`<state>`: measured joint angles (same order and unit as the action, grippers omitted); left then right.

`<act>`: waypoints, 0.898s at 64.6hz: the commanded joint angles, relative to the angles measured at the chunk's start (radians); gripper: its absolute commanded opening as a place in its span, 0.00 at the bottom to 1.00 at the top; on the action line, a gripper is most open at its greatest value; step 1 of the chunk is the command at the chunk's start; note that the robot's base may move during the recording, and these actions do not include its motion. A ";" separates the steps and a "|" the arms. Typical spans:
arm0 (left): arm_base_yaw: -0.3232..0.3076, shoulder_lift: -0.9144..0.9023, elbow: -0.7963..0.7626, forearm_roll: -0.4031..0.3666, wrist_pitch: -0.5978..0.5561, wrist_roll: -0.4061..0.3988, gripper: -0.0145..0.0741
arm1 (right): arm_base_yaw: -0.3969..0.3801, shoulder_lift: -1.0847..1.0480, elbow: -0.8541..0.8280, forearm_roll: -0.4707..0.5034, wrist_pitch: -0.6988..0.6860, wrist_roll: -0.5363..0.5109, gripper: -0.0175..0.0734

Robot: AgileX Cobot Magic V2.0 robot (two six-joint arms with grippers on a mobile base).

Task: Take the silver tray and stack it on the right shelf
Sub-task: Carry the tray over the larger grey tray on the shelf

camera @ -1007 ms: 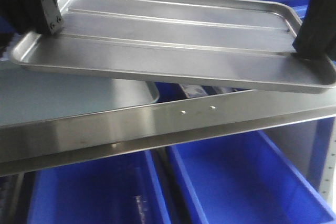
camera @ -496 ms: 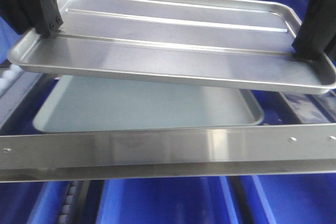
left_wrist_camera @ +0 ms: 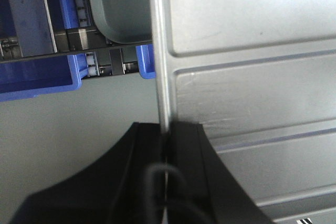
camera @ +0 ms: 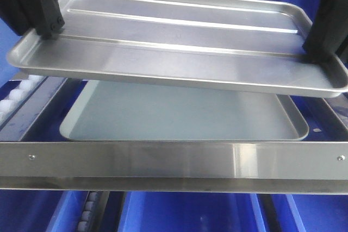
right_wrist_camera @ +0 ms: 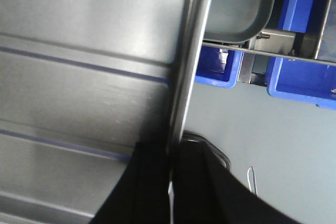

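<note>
The silver tray (camera: 179,42), shiny with two long ribs, hangs level in the air above the right shelf. My left gripper (camera: 46,28) is shut on its left rim, which also shows in the left wrist view (left_wrist_camera: 165,129). My right gripper (camera: 318,50) is shut on its right rim, seen in the right wrist view (right_wrist_camera: 176,148) too. The shelf's brushed-steel front rail (camera: 174,158) runs across the front view below the tray. White rollers (camera: 16,93) show at the left.
A larger, duller plain-bottomed steel tray (camera: 179,115) lies on the shelf right under the held tray. Blue bins (camera: 185,213) sit below the rail and more stand behind. Grey floor (left_wrist_camera: 63,129) shows beneath in the wrist views.
The view has swung so the shelf rail now sits level and lower in the frame, and the plain tray lies centred under the held tray. Both grippers keep their hold.
</note>
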<state>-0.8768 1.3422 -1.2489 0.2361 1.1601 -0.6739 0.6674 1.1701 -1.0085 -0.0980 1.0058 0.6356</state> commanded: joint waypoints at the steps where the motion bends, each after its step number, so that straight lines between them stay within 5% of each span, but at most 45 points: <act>1: -0.011 -0.029 -0.022 0.007 0.004 0.039 0.05 | 0.002 -0.024 -0.027 -0.035 -0.060 -0.025 0.25; 58: -0.011 -0.027 -0.022 0.027 -0.009 0.039 0.05 | 0.002 -0.024 -0.027 -0.035 -0.069 -0.025 0.25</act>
<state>-0.8768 1.3422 -1.2489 0.2365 1.1601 -0.6739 0.6674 1.1701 -1.0085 -0.0980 1.0058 0.6356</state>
